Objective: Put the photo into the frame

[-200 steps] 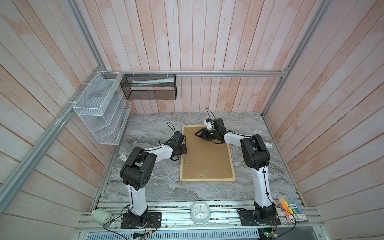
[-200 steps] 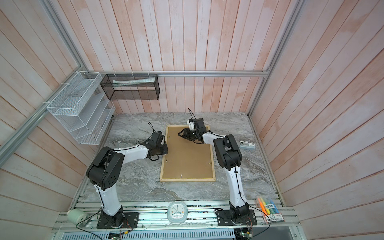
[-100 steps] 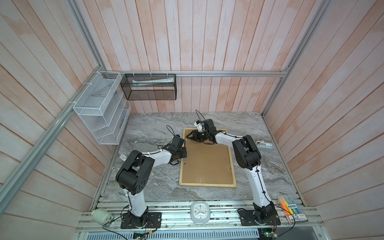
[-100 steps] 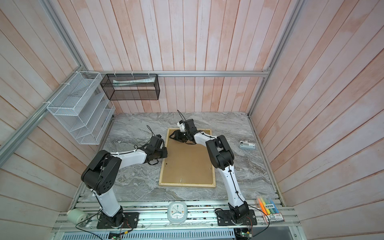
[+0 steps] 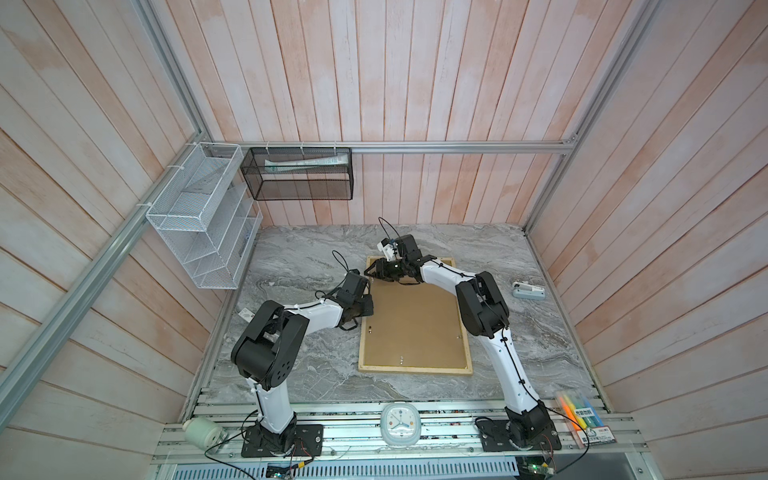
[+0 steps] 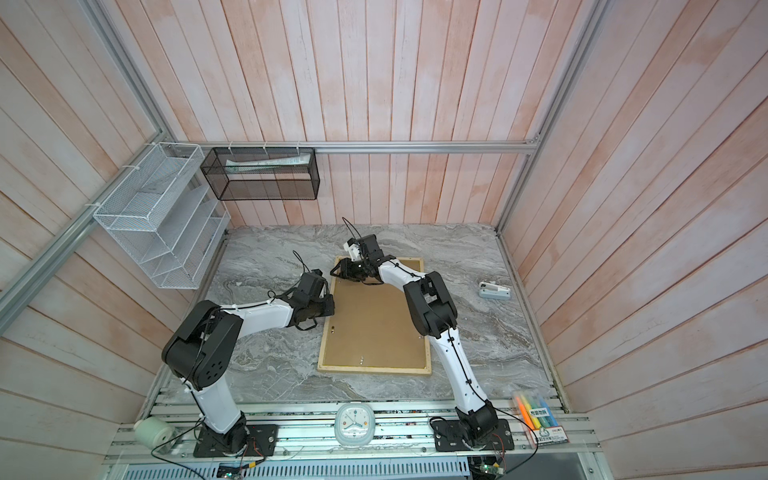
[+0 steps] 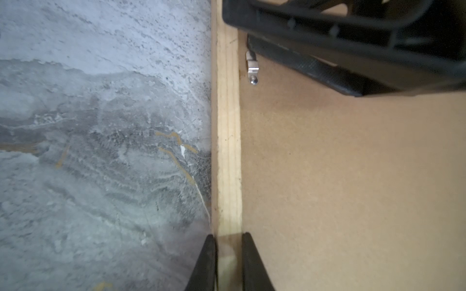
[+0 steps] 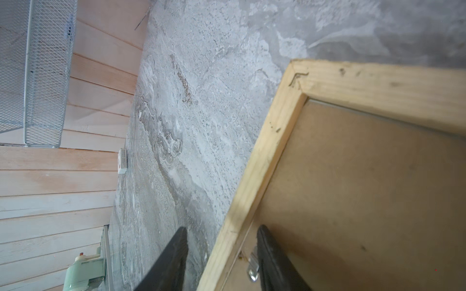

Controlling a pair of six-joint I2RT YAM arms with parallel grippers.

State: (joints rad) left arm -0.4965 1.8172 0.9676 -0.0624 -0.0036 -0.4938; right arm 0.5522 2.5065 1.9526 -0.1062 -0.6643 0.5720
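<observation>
We see frame (image 5: 415,369) lying flat, back up, centre of both top views. The left gripper (image 7: 228,236) is pinched on its left side. The right gripper (image 8: 222,228) is half open, straddling that side near the upper-left corner, not gripping.

Left arm (image 5: 320,318), right arm (image 5: 440,275): white tubular links, blocky black joint housings noted. Thin black cables (image 5: 338,259) tied along links, looped behind each gripper. Black base plates (image 5: 309,441) bolted down. Left gripper (image 7: 228,235): matte black tapered fingers (image 7: 205,259).
</observation>
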